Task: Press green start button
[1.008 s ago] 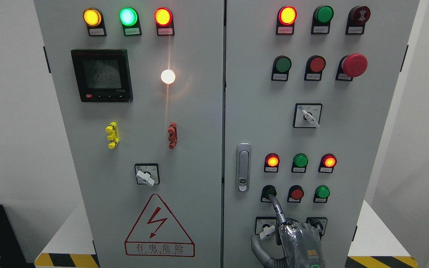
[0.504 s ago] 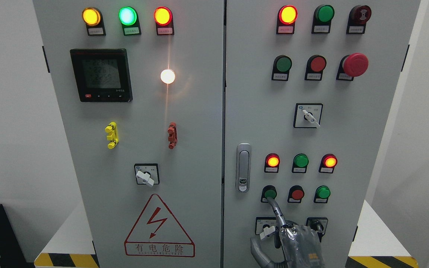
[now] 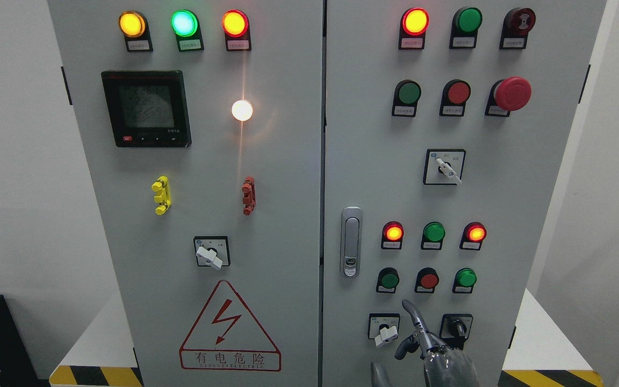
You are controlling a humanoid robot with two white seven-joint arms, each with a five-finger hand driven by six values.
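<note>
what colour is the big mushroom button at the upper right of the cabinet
Red; the mushroom button shows clearly in the head view.

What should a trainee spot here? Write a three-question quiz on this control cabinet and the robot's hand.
1. True or false: the right hand has its index fingertip pressed on the leftmost green button of the lower button row.
2. What colour is the mushroom button at the right door's upper right? A green, B red, C yellow.
3. Fill in: the middle lamp atop the left door glows ____.

Key: 1 false, the fingertip is below the button, apart from it; 2 B; 3 green.
</note>
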